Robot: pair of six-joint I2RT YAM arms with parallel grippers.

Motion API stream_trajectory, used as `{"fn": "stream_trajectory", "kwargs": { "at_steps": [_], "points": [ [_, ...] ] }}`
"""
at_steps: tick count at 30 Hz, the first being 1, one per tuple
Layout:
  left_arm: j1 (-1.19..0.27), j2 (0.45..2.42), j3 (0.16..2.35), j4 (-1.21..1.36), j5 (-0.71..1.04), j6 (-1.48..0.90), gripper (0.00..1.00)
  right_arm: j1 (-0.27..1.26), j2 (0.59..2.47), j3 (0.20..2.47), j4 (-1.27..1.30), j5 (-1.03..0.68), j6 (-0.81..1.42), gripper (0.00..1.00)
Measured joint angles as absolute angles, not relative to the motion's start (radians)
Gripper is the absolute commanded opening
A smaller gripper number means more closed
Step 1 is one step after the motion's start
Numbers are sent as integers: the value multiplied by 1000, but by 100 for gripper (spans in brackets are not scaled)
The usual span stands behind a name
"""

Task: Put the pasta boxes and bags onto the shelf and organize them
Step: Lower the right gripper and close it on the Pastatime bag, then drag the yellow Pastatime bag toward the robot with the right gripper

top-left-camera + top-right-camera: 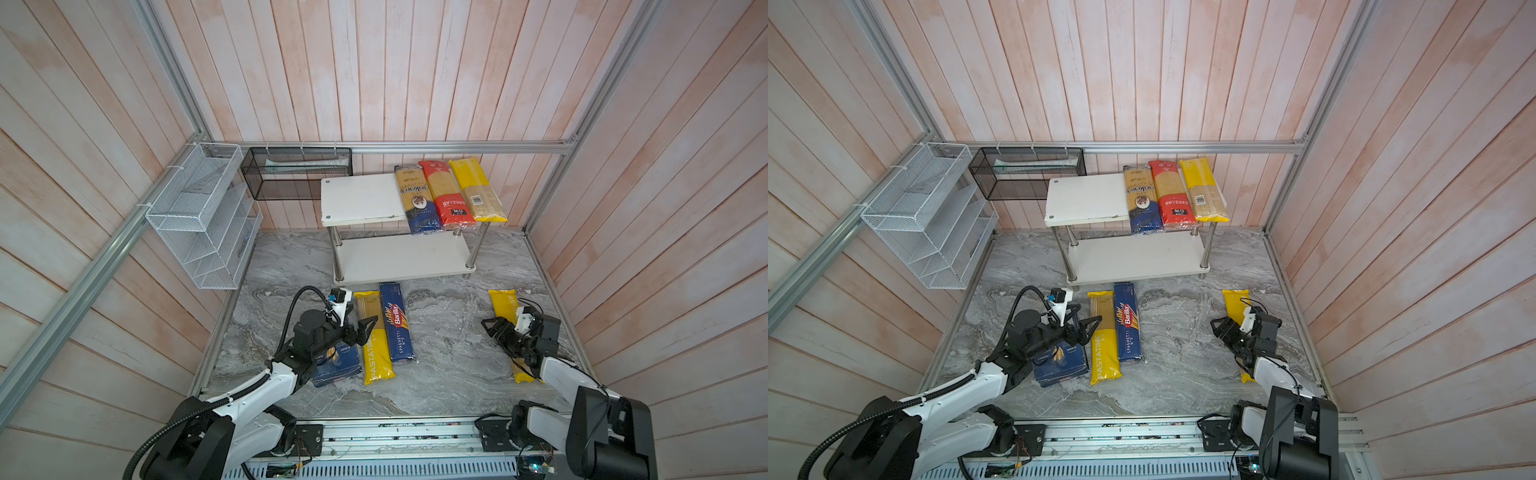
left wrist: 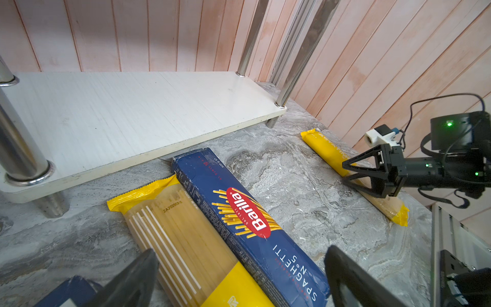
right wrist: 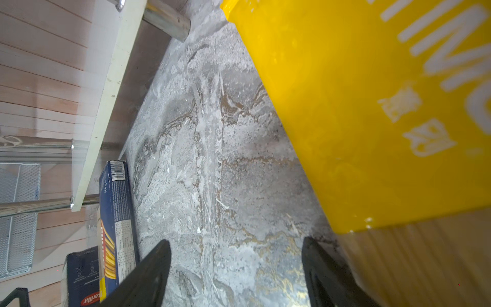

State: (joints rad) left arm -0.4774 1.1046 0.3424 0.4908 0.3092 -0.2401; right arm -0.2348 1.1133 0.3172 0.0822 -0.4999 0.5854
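Spread fingers (image 3: 148, 271) of the right gripper (image 3: 236, 242) are empty, set low just beside the right yellow bag (image 3: 372, 106), presumably so its narrow width can be straddled; contact cannot be told; the left gripper (image 2: 241, 251) is likewise held open and empty above the left PASTATIME bag (image 2: 186, 239) and Barilla Spaghetti box (image 2: 247, 212), the wide Barilla box (image 1: 338, 361) lying partly under its arm; farther off, the gold-and-blue bag (image 1: 417, 199), red bag (image 1: 446, 195) and plain yellow bag (image 1: 478, 191) are laid side by side on the right of the shelf (image 1: 361, 199) top, its left half free for more.
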Motion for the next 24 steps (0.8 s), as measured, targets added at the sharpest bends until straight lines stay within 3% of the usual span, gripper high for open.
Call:
{"fn": "stream_trajectory", "kwargs": {
  "at_steps": [5, 10, 24],
  "points": [
    [-477, 1105, 342, 491, 309, -240, 100, -258, 1002, 418, 2, -321, 552, 79],
    [-477, 1105, 342, 491, 309, -240, 100, -372, 1031, 462, -5, -238, 523, 79],
    [-477, 1109, 342, 493, 309, -241, 100, -492, 1398, 523, 58, -423, 487, 79]
  ]
}}
